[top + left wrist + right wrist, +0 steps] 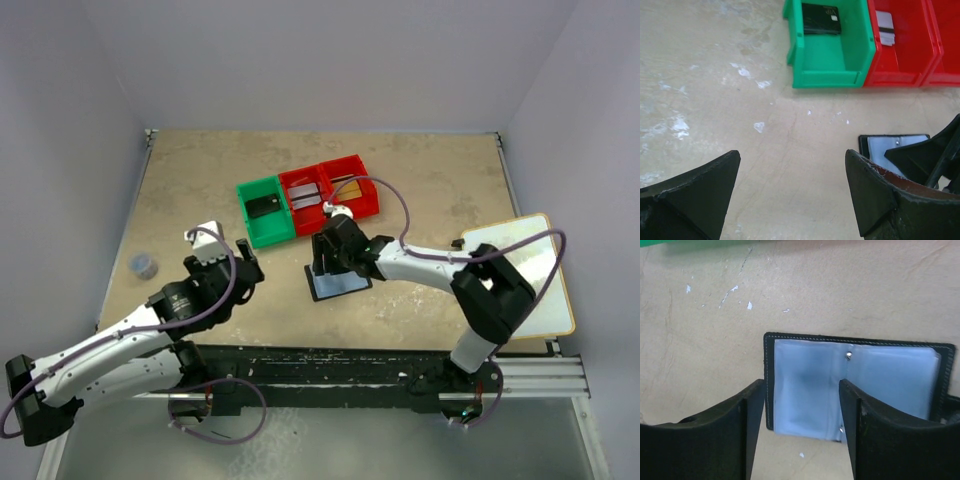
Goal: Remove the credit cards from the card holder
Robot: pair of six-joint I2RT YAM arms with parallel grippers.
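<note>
The card holder lies spread open on the tan table, its pale blue sleeves too blurred to show what they contain. The right gripper hangs just over it with jaws parted and gripping nothing, and its fingers hide part of the holder. Well to the left, the left gripper hovers with jaws wide apart and empty; beyond it a black card lies in the green bin and a silver card in the adjoining red bin, both bins cut off at the top of the left wrist view.
</note>
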